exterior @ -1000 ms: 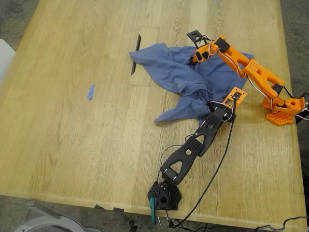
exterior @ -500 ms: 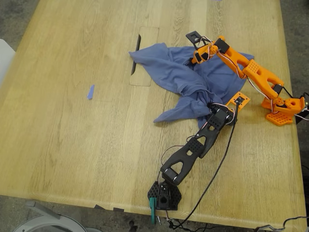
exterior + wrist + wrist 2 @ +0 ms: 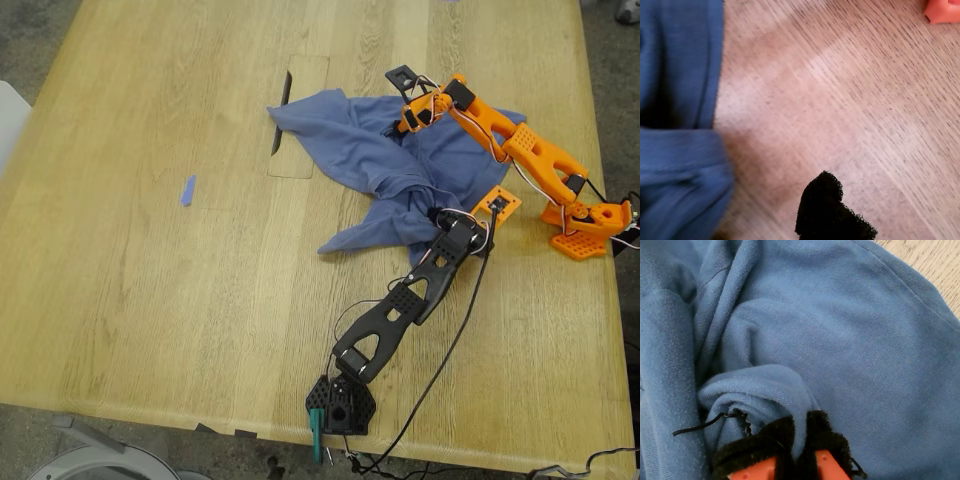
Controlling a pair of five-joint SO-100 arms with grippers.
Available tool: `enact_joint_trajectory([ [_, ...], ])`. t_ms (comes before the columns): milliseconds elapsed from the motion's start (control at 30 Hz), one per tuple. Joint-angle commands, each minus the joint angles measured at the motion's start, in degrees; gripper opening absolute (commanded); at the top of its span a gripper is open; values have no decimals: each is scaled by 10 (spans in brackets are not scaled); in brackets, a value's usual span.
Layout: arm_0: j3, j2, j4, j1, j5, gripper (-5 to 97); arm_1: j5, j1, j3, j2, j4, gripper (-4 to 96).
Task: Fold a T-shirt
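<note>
The slate-blue T-shirt (image 3: pixel 360 150) lies crumpled on the wooden table, right of centre in the exterior view; its print is hidden. My second gripper (image 3: pixel 405 118), on the orange arm, is at the shirt's far edge. In the second wrist view its black-padded orange jaws (image 3: pixel 800 440) are shut on a fold of the shirt (image 3: pixel 840 340). My first gripper (image 3: pixel 435 214), on the black arm, is at the shirt's near edge, where the cloth gathers to a point. The first wrist view shows one black fingertip (image 3: pixel 822 200) over bare wood, with blurred shirt cloth (image 3: pixel 675 75) beside it.
A small blue tape scrap (image 3: pixel 187 190) lies on the table at the exterior view's left. A rectangular cable hatch (image 3: pixel 300 115) with a dark slot sits beside the shirt. The orange arm's base (image 3: pixel 585 225) is by the right edge, the black arm's base (image 3: pixel 340 405) by the near edge.
My first gripper has shifted slightly toward the near right of the exterior view, and the gathered cloth has followed it a little. The orange arm has stayed put.
</note>
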Motion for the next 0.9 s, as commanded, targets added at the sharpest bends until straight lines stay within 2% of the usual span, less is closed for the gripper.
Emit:
enact_joint_trajectory([
  [0, -20, 142, 18, 1, -3, 639, 2, -7, -10, 49, 3, 1],
  [200, -20, 134, 33, -17, 5, 643, 2, -11, -10, 43, 2, 1],
  [533, -20, 17, -60, -57, 15, 655, 3, -13, -10, 45, 5, 1],
  [867, -20, -53, -101, -47, 20, 639, 4, -16, -10, 43, 3, 1],
])
